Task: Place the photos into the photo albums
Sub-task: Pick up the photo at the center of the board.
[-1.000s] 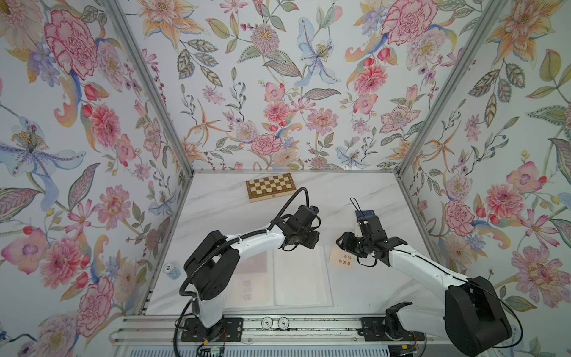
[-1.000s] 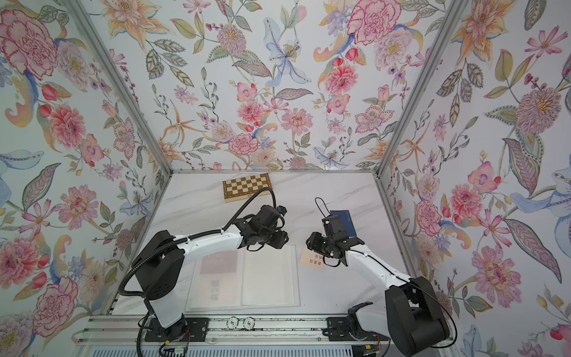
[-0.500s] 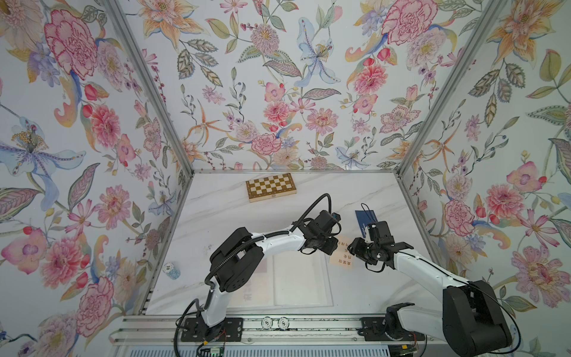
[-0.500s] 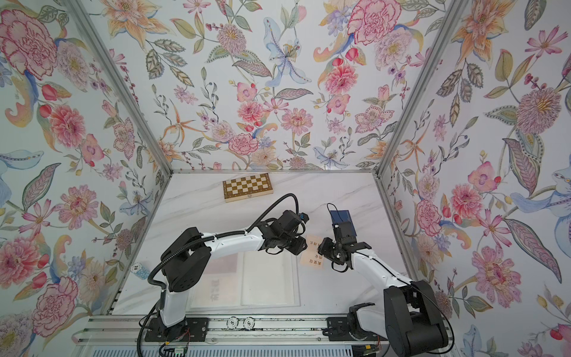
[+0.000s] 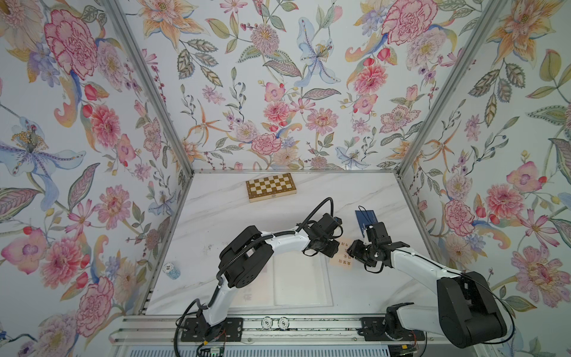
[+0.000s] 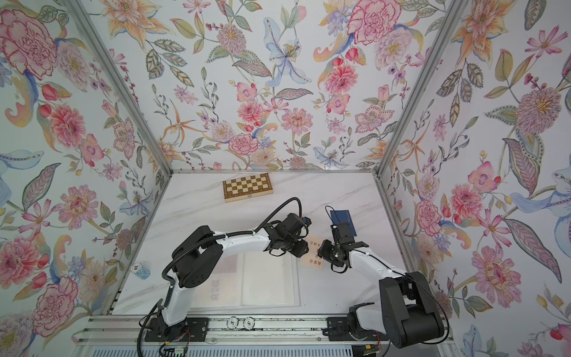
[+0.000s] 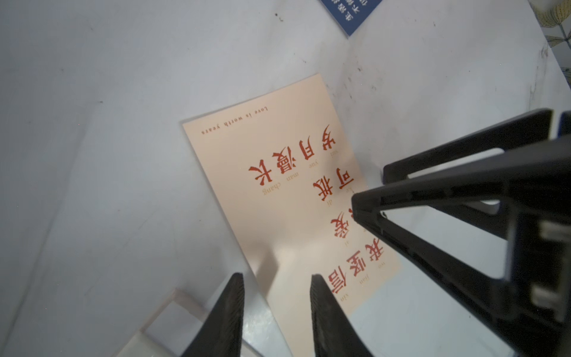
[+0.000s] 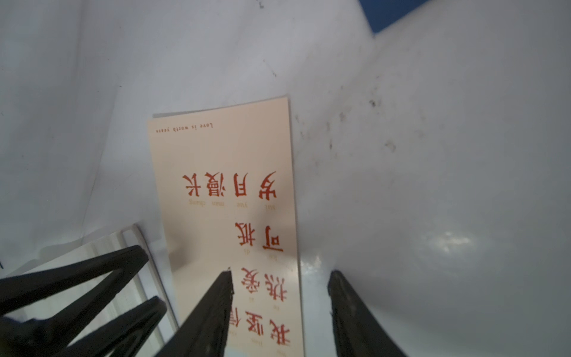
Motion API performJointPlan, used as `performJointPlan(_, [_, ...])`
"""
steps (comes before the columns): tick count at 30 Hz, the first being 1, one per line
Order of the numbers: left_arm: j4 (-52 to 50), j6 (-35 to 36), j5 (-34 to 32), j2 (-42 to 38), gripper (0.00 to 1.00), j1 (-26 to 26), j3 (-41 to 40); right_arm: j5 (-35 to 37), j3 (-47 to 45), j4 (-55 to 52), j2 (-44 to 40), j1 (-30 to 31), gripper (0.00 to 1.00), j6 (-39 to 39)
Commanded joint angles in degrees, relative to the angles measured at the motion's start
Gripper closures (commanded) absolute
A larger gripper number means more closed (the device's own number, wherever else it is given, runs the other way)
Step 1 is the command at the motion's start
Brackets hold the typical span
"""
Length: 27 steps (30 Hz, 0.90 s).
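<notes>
Cream photo card with red Chinese characters lies just beside the open photo album's right page. Left gripper and right gripper, both partly open, straddle its opposite edges and grip nothing. This looks like the pickup step. Next comes pinching an edge, then sliding the card into a sleeve.

Top views high overhead; both wrist views close on cream card

Card beside album; chessboard behind.

Left hand, right hand crowd cream card; chessboard box well apart.
</notes>
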Motion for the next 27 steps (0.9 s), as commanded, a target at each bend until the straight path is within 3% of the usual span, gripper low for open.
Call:
performJointPlan(1, [1.0, -0.3, 1.2, 0.9, 0.65, -0.4, 1.3, 0.3, -1.7, 0.2, 0.7, -0.2, 0.48, -0.1])
performJointPlan(6, [1.6, -0.5, 1.8, 1.4, 0.67, -0.3, 1.7, 0.0, -2.4, 1.2, 1.2, -0.2, 0.48, 0.2])
performJointPlan(9, [1.6, -0.5, 2.1, 1.8, 0.74, -0.4, 2.2, 0.0, -2.6, 1.2, 1.1, -0.2, 0.48, 0.2])
performJointPlan(27, [-0.1, 0.1, -1.3, 4.8, 0.73, 0.4, 2.9, -0.7, -2.3, 1.6, 1.5, 0.2, 0.55, -0.1])
